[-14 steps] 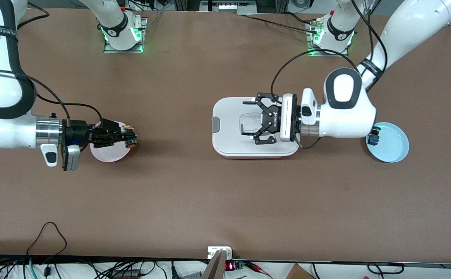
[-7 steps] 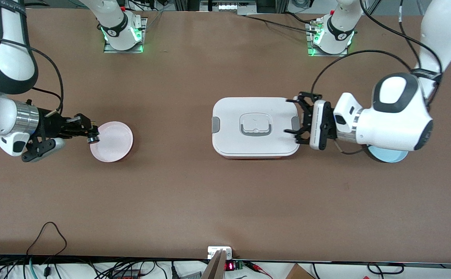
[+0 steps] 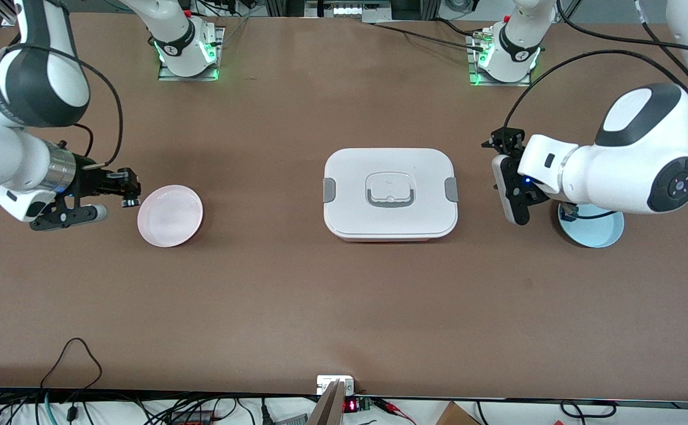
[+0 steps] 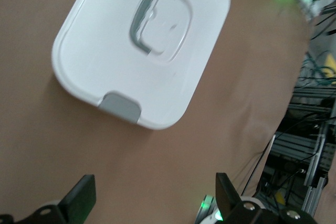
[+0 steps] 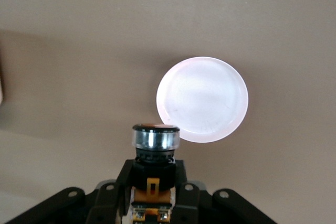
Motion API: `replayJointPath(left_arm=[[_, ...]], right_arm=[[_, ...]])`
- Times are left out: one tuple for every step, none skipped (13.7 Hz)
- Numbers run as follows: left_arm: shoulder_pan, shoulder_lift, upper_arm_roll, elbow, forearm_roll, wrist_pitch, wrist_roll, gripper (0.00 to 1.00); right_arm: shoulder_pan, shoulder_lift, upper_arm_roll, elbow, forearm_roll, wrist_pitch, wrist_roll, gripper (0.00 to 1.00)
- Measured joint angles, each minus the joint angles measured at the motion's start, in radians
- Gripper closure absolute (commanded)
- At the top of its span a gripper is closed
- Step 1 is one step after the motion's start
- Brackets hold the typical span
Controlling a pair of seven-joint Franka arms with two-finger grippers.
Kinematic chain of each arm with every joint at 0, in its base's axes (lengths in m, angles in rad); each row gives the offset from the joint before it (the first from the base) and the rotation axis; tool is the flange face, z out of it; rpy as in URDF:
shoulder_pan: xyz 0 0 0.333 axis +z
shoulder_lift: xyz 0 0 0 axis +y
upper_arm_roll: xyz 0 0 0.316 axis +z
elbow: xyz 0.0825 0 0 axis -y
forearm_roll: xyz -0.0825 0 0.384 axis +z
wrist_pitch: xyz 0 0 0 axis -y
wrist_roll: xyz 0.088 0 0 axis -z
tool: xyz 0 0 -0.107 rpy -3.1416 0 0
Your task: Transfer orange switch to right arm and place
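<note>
Front view: a brown table (image 3: 296, 295) holds a white box (image 3: 390, 193) at its middle. A pink plate (image 3: 170, 215) lies toward the right arm's end and a blue plate (image 3: 600, 231) toward the left arm's end. The right gripper (image 3: 126, 193) is clamped on the switch (image 3: 131, 201), just beside the pink plate. The left gripper (image 3: 506, 162) moves away from the box.

Left wrist view: its fingers (image 4: 80, 200) stand apart above bare table near the box (image 4: 105, 61).

Right wrist view: the switch (image 5: 155, 153) sits between closed jaws, near the pink plate (image 5: 202, 99).
</note>
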Motion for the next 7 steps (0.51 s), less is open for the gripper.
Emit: replayJointPath(left_arm=[[-0.002, -0.026, -0.001, 0.005, 0.059, -0.037, -0.038, 0.0], [-0.007, -0.051, -0.002, 0.009, 0.112, -0.067, -0.069, 0.0], [-0.011, -0.073, -0.002, 0.01, 0.158, -0.089, -0.092, 0.0], [-0.015, -0.094, -0.002, 0.011, 0.202, -0.101, -0.11, 0.0], [-0.02, -0.111, 0.0, 0.011, 0.238, -0.106, -0.126, 0.0], [-0.029, -0.13, 0.012, 0.015, 0.263, -0.106, -0.141, 0.0], [-0.053, -0.153, 0.05, 0.022, 0.275, -0.106, -0.161, 0.0]], right_arm=[[0.008, -0.031, 0.0, -0.051, -0.014, 0.039, 0.012, 0.99], [0.012, -0.061, 0.0, -0.105, -0.021, 0.079, 0.016, 0.97], [0.013, -0.086, 0.0, -0.154, -0.024, 0.118, 0.016, 0.97], [0.013, -0.104, -0.001, -0.199, -0.026, 0.155, 0.017, 0.98], [0.012, -0.114, -0.002, -0.237, -0.027, 0.19, 0.017, 0.98], [0.012, -0.119, -0.003, -0.267, -0.027, 0.223, 0.017, 0.98], [0.011, -0.119, -0.003, -0.291, -0.027, 0.253, 0.017, 0.98]])
